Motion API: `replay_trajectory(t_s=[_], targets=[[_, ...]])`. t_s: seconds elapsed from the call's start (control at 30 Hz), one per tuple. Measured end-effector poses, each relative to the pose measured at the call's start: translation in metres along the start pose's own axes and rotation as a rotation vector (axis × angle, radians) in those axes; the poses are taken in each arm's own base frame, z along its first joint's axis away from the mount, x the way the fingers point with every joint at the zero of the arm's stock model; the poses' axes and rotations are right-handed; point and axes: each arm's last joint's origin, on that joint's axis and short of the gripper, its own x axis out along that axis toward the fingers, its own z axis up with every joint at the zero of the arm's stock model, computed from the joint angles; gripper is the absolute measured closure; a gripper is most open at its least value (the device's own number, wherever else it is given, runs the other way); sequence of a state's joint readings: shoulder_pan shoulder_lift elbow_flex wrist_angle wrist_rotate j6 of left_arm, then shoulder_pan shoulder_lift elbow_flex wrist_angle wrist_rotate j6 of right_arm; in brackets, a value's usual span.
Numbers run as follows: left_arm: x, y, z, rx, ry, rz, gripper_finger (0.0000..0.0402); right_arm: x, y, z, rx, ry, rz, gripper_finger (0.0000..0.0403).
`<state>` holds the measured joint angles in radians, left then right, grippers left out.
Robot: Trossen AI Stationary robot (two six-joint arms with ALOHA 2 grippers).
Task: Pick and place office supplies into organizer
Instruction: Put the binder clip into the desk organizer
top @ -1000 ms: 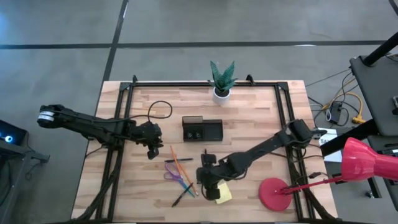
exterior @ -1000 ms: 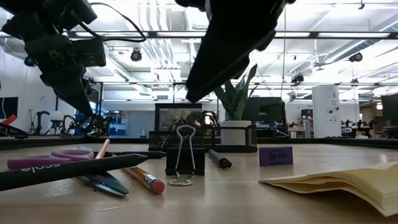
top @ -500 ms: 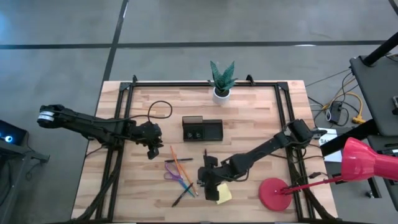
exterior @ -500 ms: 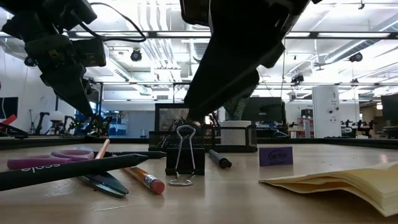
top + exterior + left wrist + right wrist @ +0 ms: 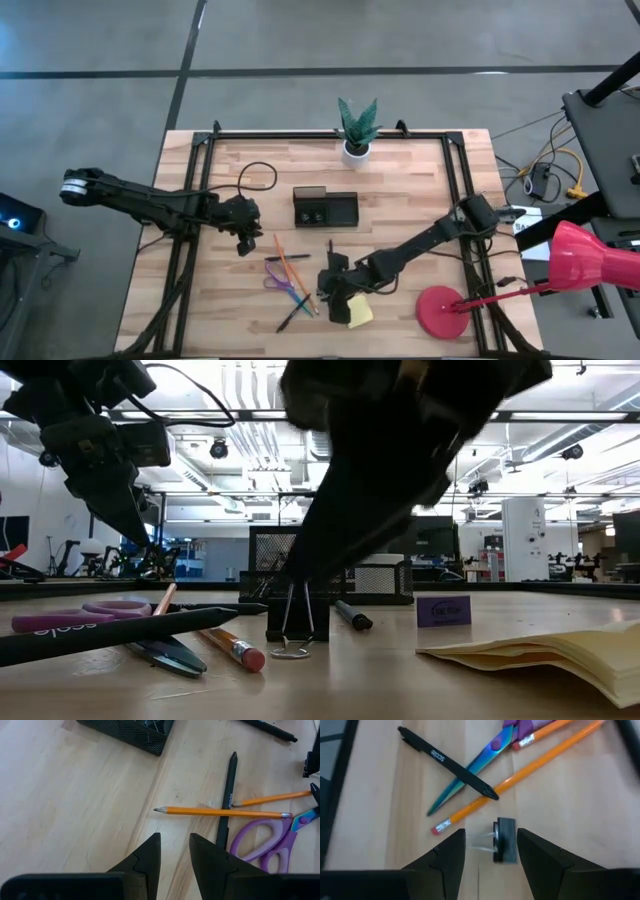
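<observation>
The right gripper (image 5: 490, 851) hangs low over the clip (image 5: 505, 840), fingers spread with the clip between them, not yet pinched. The clip stands upright on the table (image 5: 420, 190) near the front edge, just right of the crossed pencils (image 5: 520, 775), pen (image 5: 447, 764) and scissors (image 5: 470, 770), and left of the sticky pad (image 5: 359, 312). The organizer (image 5: 325, 208) sits farther back, near the table's middle, well apart from the clip.

The clip looks like a small binder clip: a stiff black steel body with thin wire handles (image 5: 291, 610). I judge it light and hard, likely to skid or tip if nudged from one side. The smooth body may slip, and the wire loops would flex and swing, so the flat black sides seem the better hold, squeezed squarely across the body.

The left gripper (image 5: 174, 851) waits over bare wood at the left, near the organizer's corner, fingers nearly together with a narrow gap and holding nothing
</observation>
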<state>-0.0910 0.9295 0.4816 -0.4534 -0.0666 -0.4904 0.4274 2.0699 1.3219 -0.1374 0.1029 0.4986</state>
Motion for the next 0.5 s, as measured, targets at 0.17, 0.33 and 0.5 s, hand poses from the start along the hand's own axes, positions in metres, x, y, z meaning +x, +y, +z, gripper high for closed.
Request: replay_trajectory(t_s=[0.17,0.33,0.5], targets=[[0.0000,0.0001,-0.0002,0.000,0.002,0.001,0.0314,0.0047,0.0023,0.0045,0.016,0.000,0.000,0.0234],[-0.0001,-0.0001,0.0000,0.000,0.000,0.000,0.0314,0.0027,0.0002,0.0019,0.014,0.049,-0.030,0.0234],[-0.0001,0.0000,0.0000,0.000,0.000,0.000,0.0314,0.0023,-0.0001,0.0017,0.021,0.058,-0.033,0.0235]])
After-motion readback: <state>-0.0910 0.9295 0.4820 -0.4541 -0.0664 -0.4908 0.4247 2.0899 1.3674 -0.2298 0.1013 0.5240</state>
